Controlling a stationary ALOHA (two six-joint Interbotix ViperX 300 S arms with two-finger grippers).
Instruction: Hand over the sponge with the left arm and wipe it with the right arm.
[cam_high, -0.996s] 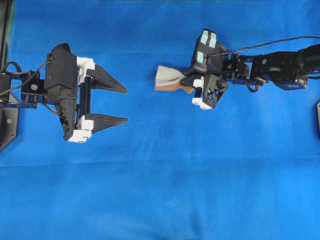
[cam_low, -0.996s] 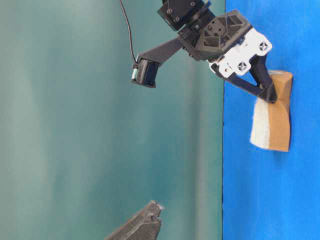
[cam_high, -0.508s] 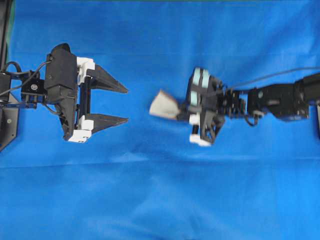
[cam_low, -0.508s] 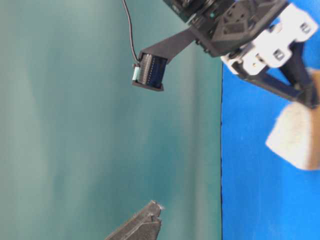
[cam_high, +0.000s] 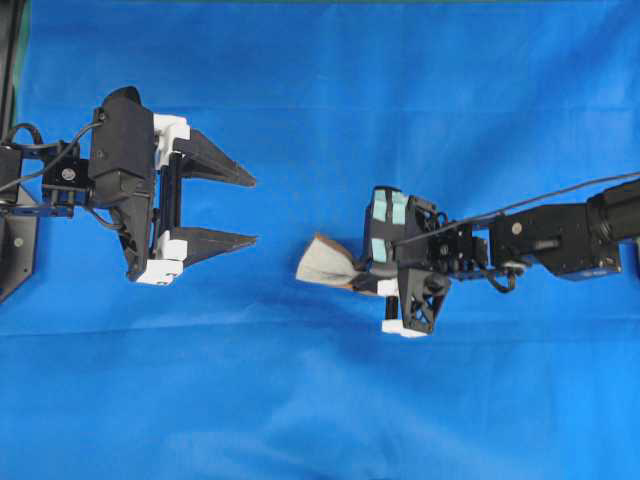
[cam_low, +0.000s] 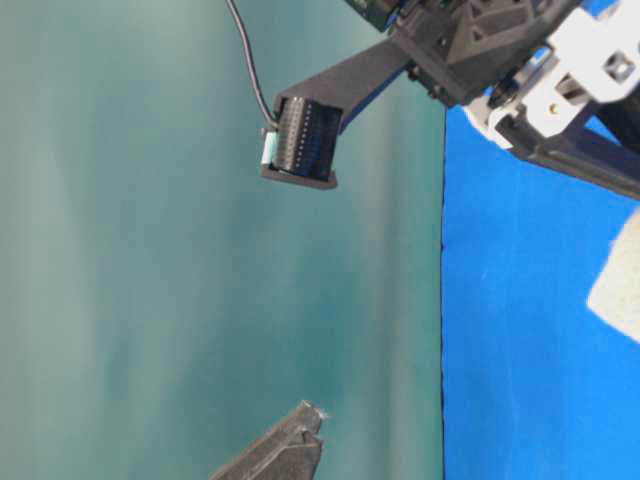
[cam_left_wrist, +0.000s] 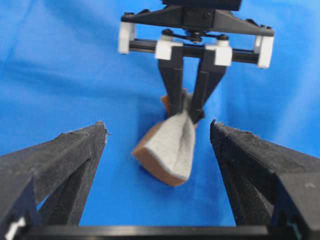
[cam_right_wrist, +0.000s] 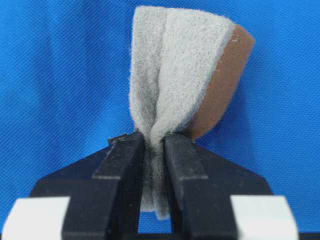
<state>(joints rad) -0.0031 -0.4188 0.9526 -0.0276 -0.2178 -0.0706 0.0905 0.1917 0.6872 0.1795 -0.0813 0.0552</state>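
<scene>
The sponge, grey scouring face over an orange-tan layer, is pinched at one end in my right gripper, which is shut on it. The squeeze folds it along its length, and its free end points left, low over the blue cloth. My left gripper stands open about a hand's width to the left, with nothing between its fingers. In the left wrist view the sponge hangs ahead between my two open fingertips, apart from both. The table-level view shows only a pale corner of the sponge.
A blue cloth covers the whole table, with shallow wrinkles across the near half. Its left edge borders dark frame parts. The right arm's cable trails to the right. A teal backdrop fills the table-level view.
My right gripper has carried the sponge toward the near side of the table and slightly left, rolling as it went. The left arm has stayed still and open.
</scene>
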